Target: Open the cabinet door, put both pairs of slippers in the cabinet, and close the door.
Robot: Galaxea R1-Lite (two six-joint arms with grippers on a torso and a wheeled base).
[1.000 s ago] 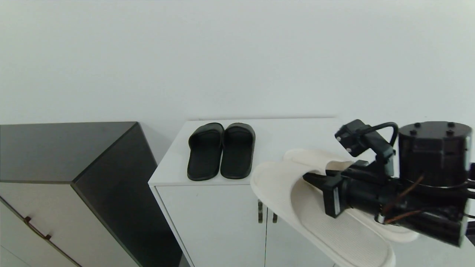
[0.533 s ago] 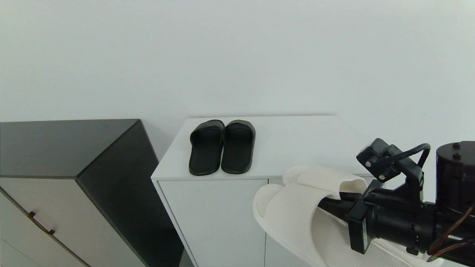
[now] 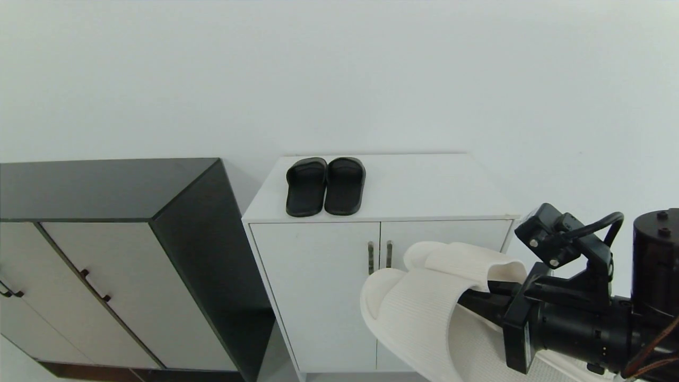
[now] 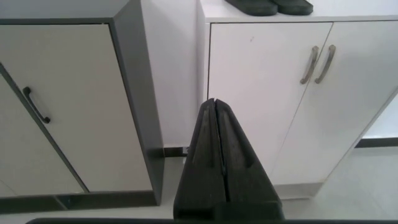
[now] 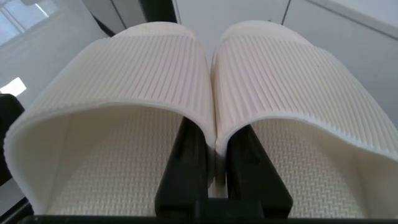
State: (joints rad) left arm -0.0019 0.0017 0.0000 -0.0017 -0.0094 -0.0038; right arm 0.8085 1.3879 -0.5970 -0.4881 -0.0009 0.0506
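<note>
Currently right end effector (image 3: 480, 301) pinches white slippers (image 3: 424, 302) together — black slippers (image 3: 325, 185) atop cabinet (image 3: 318, 297)

1. Two black slippers (image 3: 325, 185), one pair.
2. Two white slippers (image 3: 424, 302), one pair.
3. One white cabinet (image 3: 424, 185) with two doors (image 3: 313, 297) and two handles (image 3: 371, 257).
4. One dark cabinet (image 3: 106, 188).

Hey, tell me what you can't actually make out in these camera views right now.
1. Inside of the white cabinet: head and left wrist views, behind its closed doors.
2. Fingertips of the right gripper: right wrist view, tucked under the straps of the white slippers.
3. Heels of the white slippers: head view, covered by the right arm and cut off by the bottom edge.
4. Most of the black slippers: left wrist view, cut off by the top edge.
</note>
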